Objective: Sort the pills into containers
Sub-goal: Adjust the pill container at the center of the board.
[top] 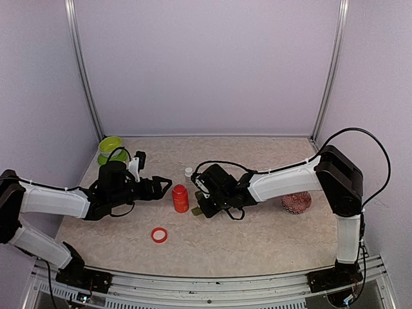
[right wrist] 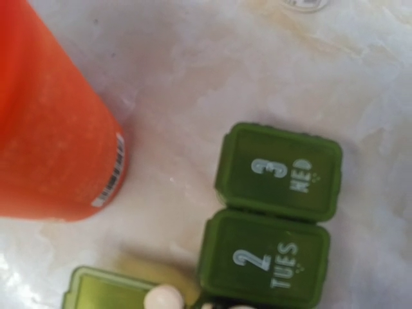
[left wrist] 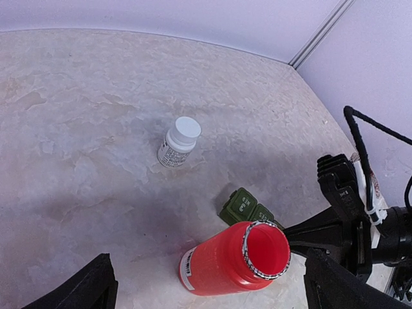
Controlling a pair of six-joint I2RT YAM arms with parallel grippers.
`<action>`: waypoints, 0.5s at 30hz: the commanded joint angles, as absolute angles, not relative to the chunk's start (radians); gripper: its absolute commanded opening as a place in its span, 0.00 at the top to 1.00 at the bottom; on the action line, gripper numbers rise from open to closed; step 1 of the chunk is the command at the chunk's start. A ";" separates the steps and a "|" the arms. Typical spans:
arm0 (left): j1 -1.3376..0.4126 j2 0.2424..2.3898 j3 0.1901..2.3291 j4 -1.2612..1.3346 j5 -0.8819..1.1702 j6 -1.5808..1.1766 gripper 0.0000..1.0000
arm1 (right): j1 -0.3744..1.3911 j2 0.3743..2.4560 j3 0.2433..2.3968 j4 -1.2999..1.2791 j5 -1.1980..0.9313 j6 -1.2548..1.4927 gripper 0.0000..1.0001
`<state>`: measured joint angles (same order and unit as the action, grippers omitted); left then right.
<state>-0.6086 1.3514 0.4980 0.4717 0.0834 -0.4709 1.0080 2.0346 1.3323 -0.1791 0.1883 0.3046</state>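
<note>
Left hand [top: 165,187]: jaws wide, just left of the red bottle [top: 180,198].
Containers [right wrist: 273,212]: on the desk [top: 257,238], just right of that bottle — two lids shut.
Right hand [top: 203,206]: closed tight — at the containers.

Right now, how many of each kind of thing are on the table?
Bottles: 2, red bottle and white bottle
Loose red cap: 1
Green pill box row: 1
Lime-green bowl: 1
Green plate: 1
Red patterned object: 1
Total: 7
</note>
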 commanded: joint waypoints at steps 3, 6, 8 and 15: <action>-0.605 1.357 0.490 0.502 0.096 -0.477 0.01 | 1.002 1.954 1.351 -0.197 0.201 0.300 0.99; -0.604 1.357 0.490 0.502 0.096 -0.477 0.01 | 1.002 1.943 1.356 -0.200 0.201 0.295 0.98; -0.605 1.357 0.491 0.502 0.096 -0.477 0.01 | 1.002 1.946 1.361 -0.205 0.201 0.294 0.98; -0.605 1.357 0.491 0.502 0.096 -0.477 0.01 | 0.997 1.982 1.354 -0.220 0.224 0.307 0.91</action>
<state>-0.6086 1.3514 0.4980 0.4721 0.0837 -0.4709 1.0069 1.9781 1.3373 -0.1940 0.2001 0.3012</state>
